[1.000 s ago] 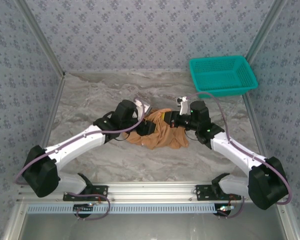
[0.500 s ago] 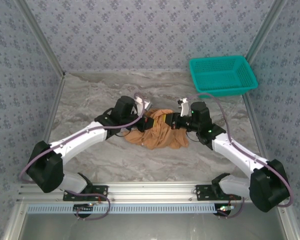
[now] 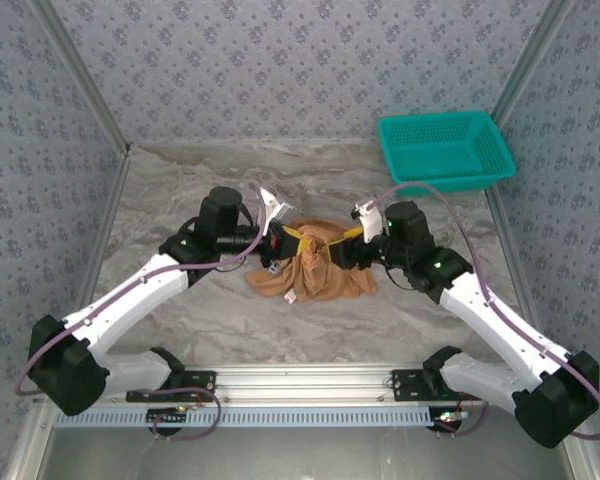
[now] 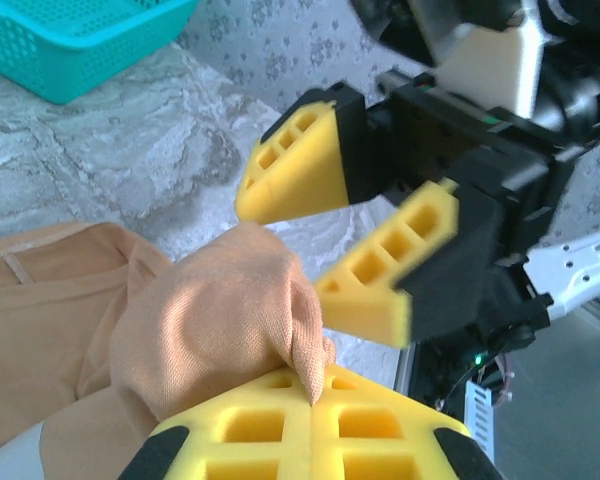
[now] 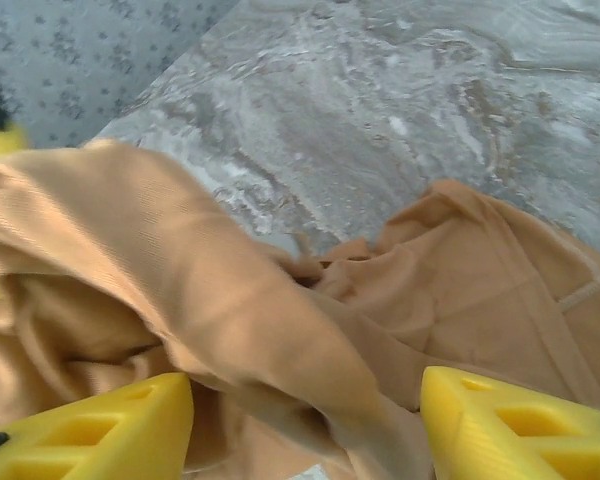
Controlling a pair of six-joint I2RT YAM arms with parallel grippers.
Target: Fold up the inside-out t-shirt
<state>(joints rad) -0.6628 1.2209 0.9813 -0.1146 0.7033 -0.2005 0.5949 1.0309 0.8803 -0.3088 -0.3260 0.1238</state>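
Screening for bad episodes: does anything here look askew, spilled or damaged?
Nothing spilled or damaged. The shirt lies bunched in a heap, not flat, one fold pinched in the shut left claw; the right claw stands open by it. The basket sits upright.

surface: marble-grey table (image 3: pixel 180 190) | on it: t-shirt (image 3: pixel 315 275) (crumpled), teal basket (image 3: pixel 450 180)

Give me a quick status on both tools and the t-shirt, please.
Left tool shut on the t-shirt, bunched mid-table. Right tool open, jaws apart over the cloth. Teal basket far right, clear of the work.
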